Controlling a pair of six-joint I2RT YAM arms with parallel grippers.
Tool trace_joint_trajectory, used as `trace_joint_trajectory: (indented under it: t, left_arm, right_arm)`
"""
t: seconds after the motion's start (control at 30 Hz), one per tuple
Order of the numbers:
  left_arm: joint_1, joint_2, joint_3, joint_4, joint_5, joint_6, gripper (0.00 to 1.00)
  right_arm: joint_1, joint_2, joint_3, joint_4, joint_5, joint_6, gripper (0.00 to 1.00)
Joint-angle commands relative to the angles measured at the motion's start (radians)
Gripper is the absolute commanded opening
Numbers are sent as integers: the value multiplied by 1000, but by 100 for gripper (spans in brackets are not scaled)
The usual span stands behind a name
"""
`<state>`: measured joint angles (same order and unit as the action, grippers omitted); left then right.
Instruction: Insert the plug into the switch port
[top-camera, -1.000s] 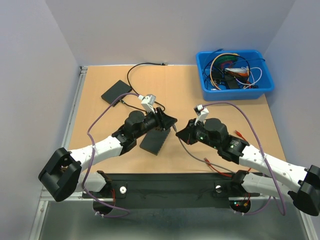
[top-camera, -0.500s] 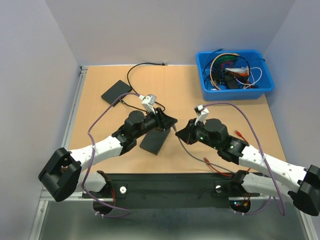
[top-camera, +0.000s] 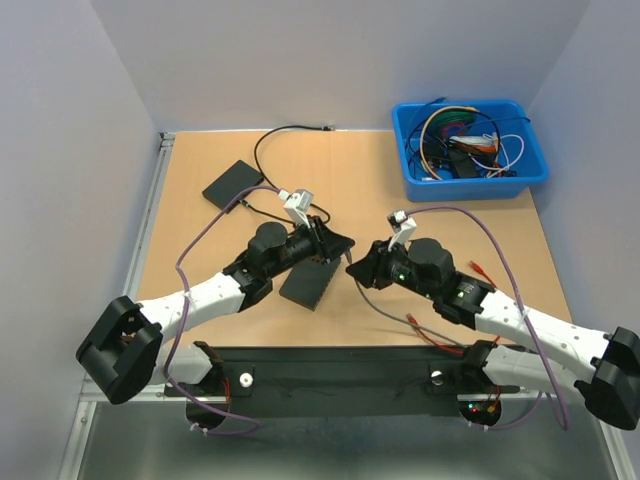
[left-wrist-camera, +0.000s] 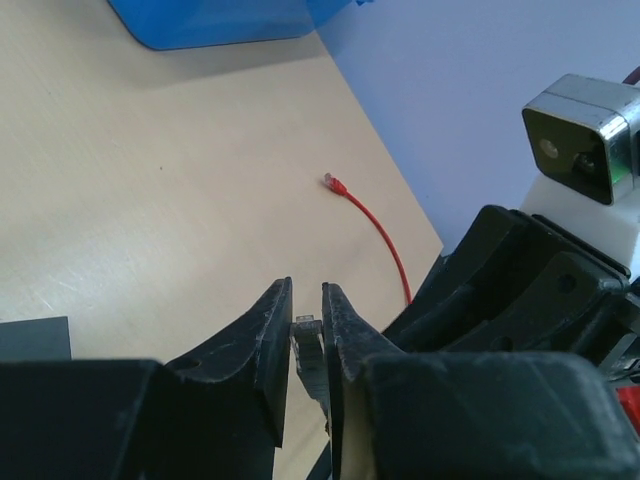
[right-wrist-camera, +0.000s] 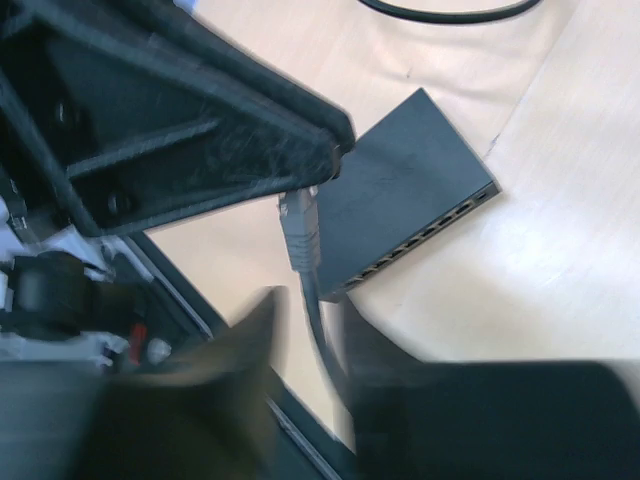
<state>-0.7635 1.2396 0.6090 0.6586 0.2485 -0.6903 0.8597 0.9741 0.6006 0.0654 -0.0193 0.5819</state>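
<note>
The black switch (top-camera: 308, 283) lies flat on the table below my left gripper (top-camera: 338, 246); its row of ports shows along one edge in the right wrist view (right-wrist-camera: 430, 232). My left gripper (left-wrist-camera: 306, 297) is shut on the grey plug (left-wrist-camera: 307, 335), held above the table. In the right wrist view the plug (right-wrist-camera: 299, 228) hangs from the left fingers (right-wrist-camera: 200, 130), beside the switch (right-wrist-camera: 410, 180). My right gripper (right-wrist-camera: 305, 310) is open, its blurred fingers either side of the grey cable just below the plug. The two grippers nearly touch in the top view, the right gripper (top-camera: 357, 268) on the right.
A second black box (top-camera: 232, 183) with a black cord lies at the back left. A blue bin (top-camera: 468, 150) of cables stands at the back right. A red cable (left-wrist-camera: 375, 225) lies on the table by the right arm (top-camera: 480, 305).
My right gripper has shifted slightly left, closer to the left gripper. The left arm with the plug has hardly moved.
</note>
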Motion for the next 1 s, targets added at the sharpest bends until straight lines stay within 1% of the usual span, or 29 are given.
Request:
trace_joint_trajectory:
  t: [0.0, 0.03, 0.1, 0.17, 0.23, 0.27, 0.33, 0.37, 0.43, 0.47, 0.5, 0.57, 0.73, 0.87, 0.97]
  left_arm:
    - [0, -63, -23, 73, 31, 34, 0]
    - [0, -72, -28, 84, 50, 41, 0]
    - [0, -110, -57, 137, 98, 66, 0]
    - [0, -143, -90, 171, 121, 78, 0]
    - [0, -193, -107, 213, 159, 92, 0]
    - [0, -212, -123, 242, 175, 94, 0]
    - [0, -271, -141, 286, 230, 92, 0]
    - [0, -293, -162, 336, 248, 80, 0]
    - [0, -357, -184, 384, 288, 69, 0]
    - [0, -377, -207, 422, 296, 55, 0]
    - [0, -414, -216, 438, 301, 46, 0]
    - [0, -445, -229, 453, 305, 35, 0]
    - [0, -509, -233, 460, 316, 14, 0]
    - [0, -514, -229, 461, 308, 5, 0]
    - [0, -493, -222, 480, 316, -9, 0]
  right_arm:
    - [7, 0, 13, 66, -8, -8, 51]
    - [9, -8, 19, 65, -8, -23, 58]
    - [9, -50, 42, 62, -19, -45, 67]
    - [9, -86, 68, 65, -60, -60, 68]
    - [7, -117, 90, 80, -180, -91, 70]
    - [9, -121, 105, 85, -282, -102, 70]
    - [9, -121, 134, 105, -385, -125, 65]
    - [9, -123, 139, 123, -465, -126, 62]
    - [7, -136, 134, 160, -536, -117, 59]
    - [7, -143, 128, 212, -589, -107, 56]
    - [7, -150, 119, 241, -611, -93, 56]
    - [7, -161, 108, 264, -631, -71, 55]
    - [7, -137, 111, 269, -645, -59, 49]
    - [7, -114, 105, 315, -662, -33, 49]
    - [6, -92, 111, 320, -636, -43, 49]
